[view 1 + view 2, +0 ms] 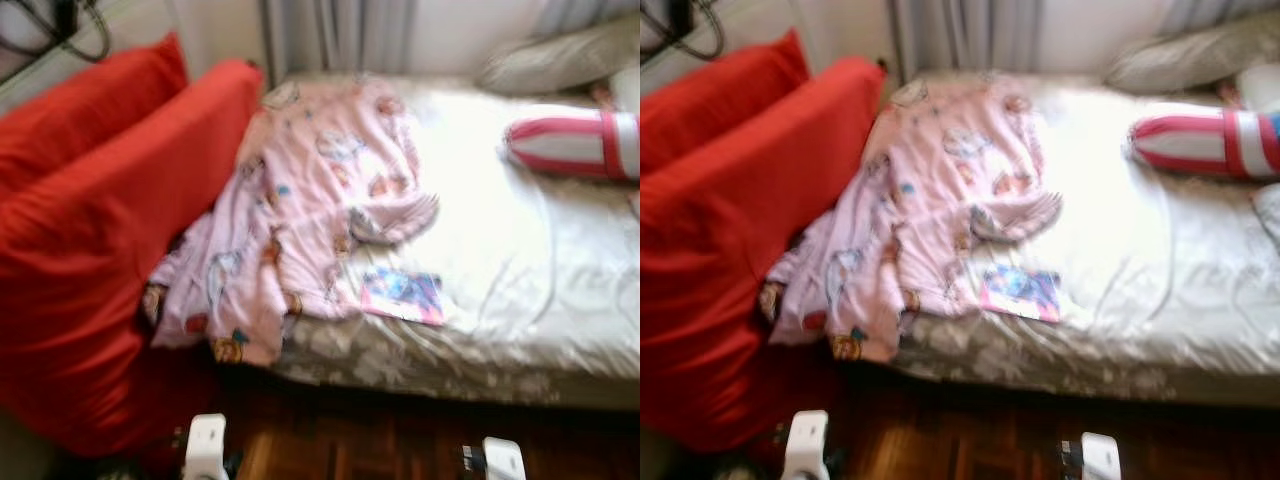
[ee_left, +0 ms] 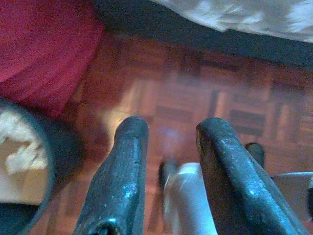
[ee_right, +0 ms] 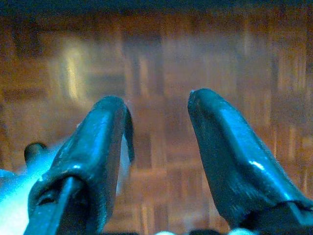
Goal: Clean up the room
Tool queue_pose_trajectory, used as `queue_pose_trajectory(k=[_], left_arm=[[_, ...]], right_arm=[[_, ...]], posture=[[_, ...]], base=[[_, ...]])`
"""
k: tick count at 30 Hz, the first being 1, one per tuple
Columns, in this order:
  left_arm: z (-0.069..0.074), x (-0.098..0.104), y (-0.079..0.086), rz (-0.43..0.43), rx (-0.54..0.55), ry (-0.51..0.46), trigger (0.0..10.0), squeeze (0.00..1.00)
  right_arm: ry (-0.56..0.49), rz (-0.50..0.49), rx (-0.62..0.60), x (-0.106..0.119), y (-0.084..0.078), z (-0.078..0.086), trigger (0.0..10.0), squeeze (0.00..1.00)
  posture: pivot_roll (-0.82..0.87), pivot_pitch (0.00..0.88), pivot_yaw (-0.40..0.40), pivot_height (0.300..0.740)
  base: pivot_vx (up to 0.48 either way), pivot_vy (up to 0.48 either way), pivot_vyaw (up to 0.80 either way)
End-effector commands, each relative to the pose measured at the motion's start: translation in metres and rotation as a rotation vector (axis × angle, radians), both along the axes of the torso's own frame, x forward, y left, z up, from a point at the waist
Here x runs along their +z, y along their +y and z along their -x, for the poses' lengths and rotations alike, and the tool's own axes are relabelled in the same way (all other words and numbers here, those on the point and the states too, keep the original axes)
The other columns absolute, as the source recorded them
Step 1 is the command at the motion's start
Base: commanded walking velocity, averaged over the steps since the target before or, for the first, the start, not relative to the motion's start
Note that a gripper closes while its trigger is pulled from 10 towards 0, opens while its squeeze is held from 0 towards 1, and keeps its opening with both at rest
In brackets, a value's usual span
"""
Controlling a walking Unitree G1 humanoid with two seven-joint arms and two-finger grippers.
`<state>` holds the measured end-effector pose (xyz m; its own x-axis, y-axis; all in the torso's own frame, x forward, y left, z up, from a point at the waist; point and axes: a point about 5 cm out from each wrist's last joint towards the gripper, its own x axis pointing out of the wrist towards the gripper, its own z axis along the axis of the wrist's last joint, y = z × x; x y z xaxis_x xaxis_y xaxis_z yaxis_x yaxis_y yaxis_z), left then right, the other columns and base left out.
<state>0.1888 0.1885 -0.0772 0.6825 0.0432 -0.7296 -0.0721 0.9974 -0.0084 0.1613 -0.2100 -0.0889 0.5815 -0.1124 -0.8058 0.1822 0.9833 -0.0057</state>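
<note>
Blanket overhangs bed edge (image 1: 450, 375); both end effectors open above parquet (image 3: 161, 58).

A bed (image 1: 560, 300) with a pale sheet stands before grey curtains (image 1: 340, 35). Left of the bed leans a red cushion (image 1: 90, 250). Dark parquet floor (image 1: 380, 440) runs below the bed.

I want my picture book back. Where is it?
The book lies on the bed near its front edge, just right of the pink printed blanket in the head views, left of the striped bolster.
</note>
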Motion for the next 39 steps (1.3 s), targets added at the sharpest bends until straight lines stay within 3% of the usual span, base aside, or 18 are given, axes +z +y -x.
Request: queue_pose_trajectory(k=[1,5,21,39], left_arm=[[0.0157,-0.0024,0.0416,-0.029,0.024,0.116,10.0,0.0],[0.0159,-0.0025,0.0418,-0.029,0.023,0.117,10.0,0.0],[0.0147,-0.0022,0.0424,-0.022,0.034,0.127,10.0,0.0],[0.0127,-0.0021,0.0397,0.015,0.073,0.121,10.0,0.0]], right_arm=[[0.114,-0.059,-0.035,-0.0035,-0.0305,0.0236,10.0,0.0],[0.12,-0.061,-0.034,-0.0039,-0.0304,0.0244,10.0,0.0],[0.115,-0.053,-0.041,-0.0031,-0.031,0.0222,10.0,0.0],[0.085,-0.037,-0.012,-0.0003,-0.0319,0.0163,10.0,0.0]], posture=[[0.0,0.0,0.008,0.74],[0.0,0.0,0.007,0.74],[0.0,0.0,0.008,0.74],[0.0,0.0,0.0,0.74]], base=[[0.274,0.0,0.0],[0.276,0.0,0.0],[0.236,0.0,-0.66],[0.0,0.0,0.0]])
